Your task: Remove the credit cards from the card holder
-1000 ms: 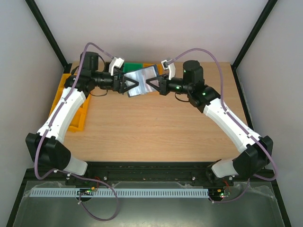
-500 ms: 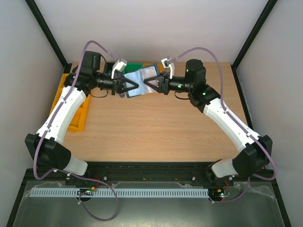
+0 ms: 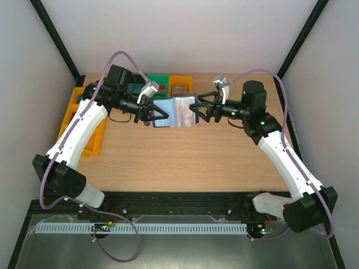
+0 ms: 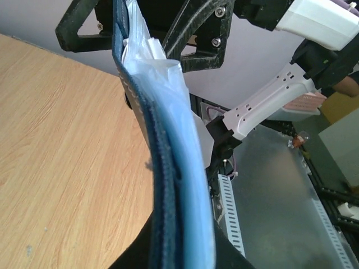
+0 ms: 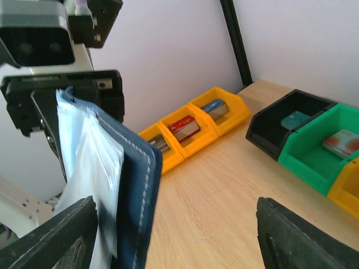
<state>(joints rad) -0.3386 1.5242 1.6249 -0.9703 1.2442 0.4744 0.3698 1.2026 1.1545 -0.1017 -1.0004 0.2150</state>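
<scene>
The holder (image 3: 171, 112) hangs in the air above the far middle of the surface (image 3: 185, 162), unfolded. Its long axis runs left to right between the two arms and its pale inner face is turned toward the front. The left claw (image 3: 152, 114) is pinched on the holder's left end. The right claw (image 3: 194, 111) stands spread wide at the holder's right end; I can't tell whether it touches. A pinkish card (image 3: 183, 107) shows in the right half. From the wrist views the holder appears edge-on (image 4: 168, 185), navy outside, clear sleeve inside. Bins (image 3: 180, 84) line the far edge.
</scene>
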